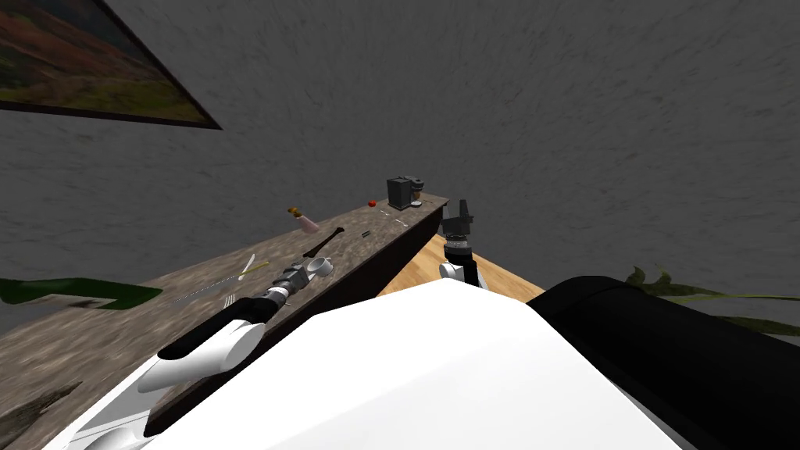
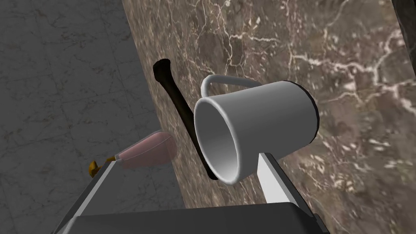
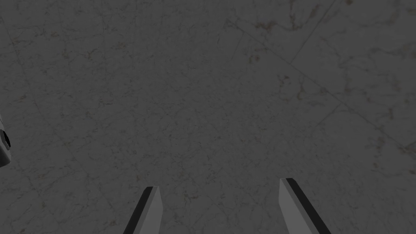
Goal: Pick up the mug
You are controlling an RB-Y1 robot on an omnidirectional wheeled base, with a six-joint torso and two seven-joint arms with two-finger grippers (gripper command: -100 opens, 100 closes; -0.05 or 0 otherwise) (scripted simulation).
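Observation:
A white mug (image 2: 260, 122) with a loop handle sits on the brown marbled counter (image 2: 345, 61), its mouth turned toward my left hand. My left gripper (image 2: 189, 157) is open just short of it. One finger (image 2: 274, 178) overlaps the mug's side in view without touching it, and the other finger (image 2: 93, 191) stands well clear on the wall side. In the head view the mug (image 1: 321, 266) is right at the tip of my outstretched left gripper (image 1: 308, 270). My right gripper (image 1: 462, 211) is raised past the counter's end, open (image 3: 219, 183) with nothing between its fingers.
A long black object (image 2: 174, 97) lies just behind the mug, with a pink bottle (image 2: 148, 151) by the grey wall. Further along the counter (image 1: 117, 328) are cutlery (image 1: 248, 267), a red item (image 1: 372, 203) and a dark coffee machine (image 1: 402, 192). A wood floor (image 1: 437, 269) lies beyond the counter.

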